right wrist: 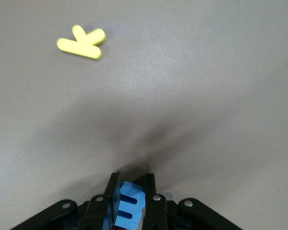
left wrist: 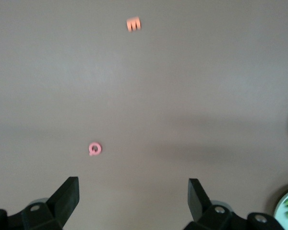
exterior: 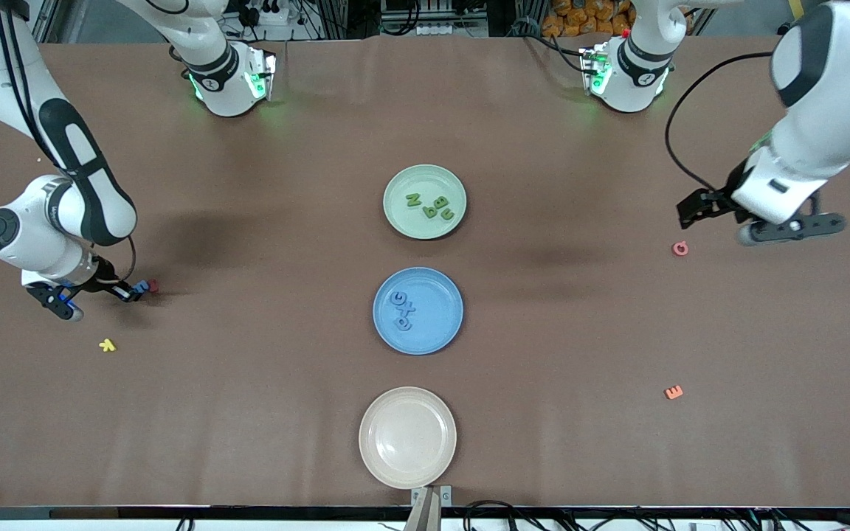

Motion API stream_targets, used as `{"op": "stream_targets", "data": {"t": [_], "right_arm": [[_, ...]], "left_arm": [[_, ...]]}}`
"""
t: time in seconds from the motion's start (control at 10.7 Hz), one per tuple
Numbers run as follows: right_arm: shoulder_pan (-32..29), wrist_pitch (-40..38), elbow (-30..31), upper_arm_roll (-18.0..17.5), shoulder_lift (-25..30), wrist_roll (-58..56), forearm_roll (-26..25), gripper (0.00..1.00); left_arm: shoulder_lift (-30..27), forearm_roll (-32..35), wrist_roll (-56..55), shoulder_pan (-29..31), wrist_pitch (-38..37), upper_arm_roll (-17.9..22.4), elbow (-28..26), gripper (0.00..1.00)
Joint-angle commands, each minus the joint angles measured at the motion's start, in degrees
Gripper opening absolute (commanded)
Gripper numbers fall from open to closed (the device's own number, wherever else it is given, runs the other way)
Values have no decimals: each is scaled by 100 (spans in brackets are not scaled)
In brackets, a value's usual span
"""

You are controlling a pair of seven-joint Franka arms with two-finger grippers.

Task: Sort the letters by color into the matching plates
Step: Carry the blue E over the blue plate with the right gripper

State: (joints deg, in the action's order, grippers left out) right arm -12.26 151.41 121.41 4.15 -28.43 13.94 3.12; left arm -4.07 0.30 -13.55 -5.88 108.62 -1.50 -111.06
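Three plates stand in a row along the middle of the brown surface [exterior: 248, 413]: the green plate [exterior: 397, 221] with four green letters [exterior: 434, 207] farthest from the front camera, the blue plate [exterior: 440, 324] with three blue letters [exterior: 403, 310] next, the cream plate [exterior: 407, 436] nearest. Left tool [exterior: 742, 220], fingers spread and empty, hangs over the left arm's end beside a pink letter [exterior: 680, 248], with an orange letter [exterior: 674, 392] nearer the camera. Right tool [exterior: 133, 290] pinches a blue letter [right wrist: 129, 207] low at the right arm's end, near a dark red letter [exterior: 153, 285] and a yellow letter [exterior: 107, 344].
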Motion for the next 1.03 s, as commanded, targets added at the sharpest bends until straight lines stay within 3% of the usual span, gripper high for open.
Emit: {"op": "stream_targets", "data": {"t": [0.0,0.19,0.37,0.65,0.93], "right_arm": [[-128,-426,-538,-72,-58,-1021,-30,8],[-146,-725,-881,-63,-58,-1681,-57,7],[-93,-1199,-1372,-72,-66,-2192,-109,8],[161,-1324,-1690,-203,-93,-2186,-119,7],[591,-1324,-1875,-344,-162,-1624,-39,7]], "left_arm": [[-41,-171,125,104,-278,18,960,100],[38,-92,430,70,-805,9,1542,100],[29,-144,608,78,-1130,-17,1710,100],[196,-432,626,139,-1554,0,2096,100],[232,-487,748,166,-1572,35,2150,100]]}}
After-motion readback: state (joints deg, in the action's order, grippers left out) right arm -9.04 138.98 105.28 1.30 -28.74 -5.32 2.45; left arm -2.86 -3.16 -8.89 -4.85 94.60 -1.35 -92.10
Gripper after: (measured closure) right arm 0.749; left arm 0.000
